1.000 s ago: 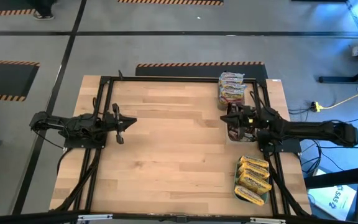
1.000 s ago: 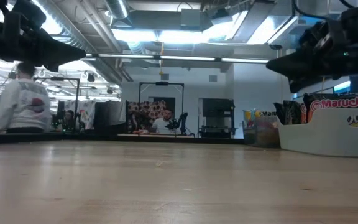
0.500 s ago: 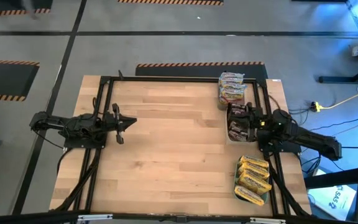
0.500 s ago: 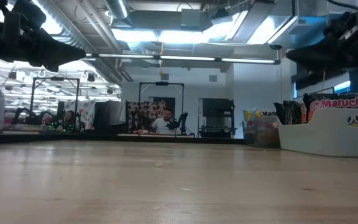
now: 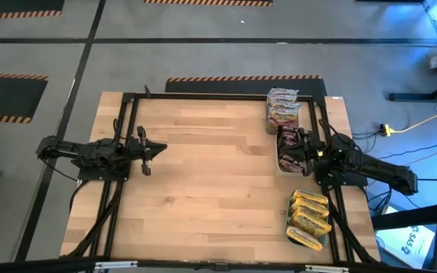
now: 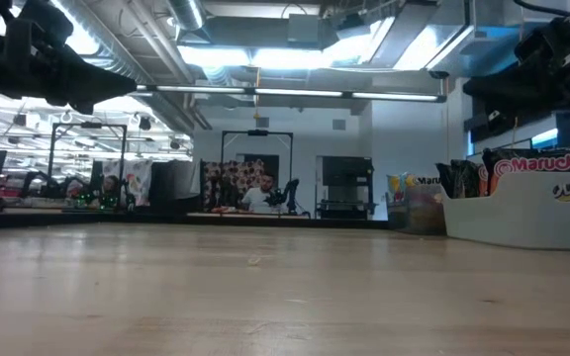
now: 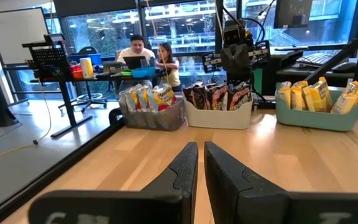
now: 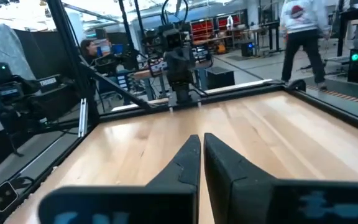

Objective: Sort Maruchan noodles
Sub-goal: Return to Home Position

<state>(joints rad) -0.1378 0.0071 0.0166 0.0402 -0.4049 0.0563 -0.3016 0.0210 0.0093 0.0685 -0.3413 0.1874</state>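
The Maruchan noodles stand in three open containers along the table's right edge. Silvery-pink packets [image 5: 282, 108] fill a clear tray [image 7: 149, 116] at the far end. Dark brown-red packets [image 5: 287, 150] stand upright in a white tray [image 7: 219, 116] in the middle. Yellow packets [image 5: 308, 218] lie in a teal tray [image 7: 319, 117] at the near end. My right gripper [image 5: 302, 144] is shut and empty, level, above the left side of the white tray. My left gripper [image 5: 162, 149] is shut and empty above the table's left half, pointing at the trays.
A black frame [image 5: 203, 95] runs round the table's edges. Bare wood [image 5: 211, 174] lies between the two arms. Beyond the table, people sit at desks [image 6: 261, 195] and one person [image 8: 302, 25] walks past the left side.
My right arm has folded back, and its shut gripper has drawn toward the table's right edge, from the white tray's left edge to over the dark packets. The packets have stayed put. A person beyond the table has walked out of the low view.
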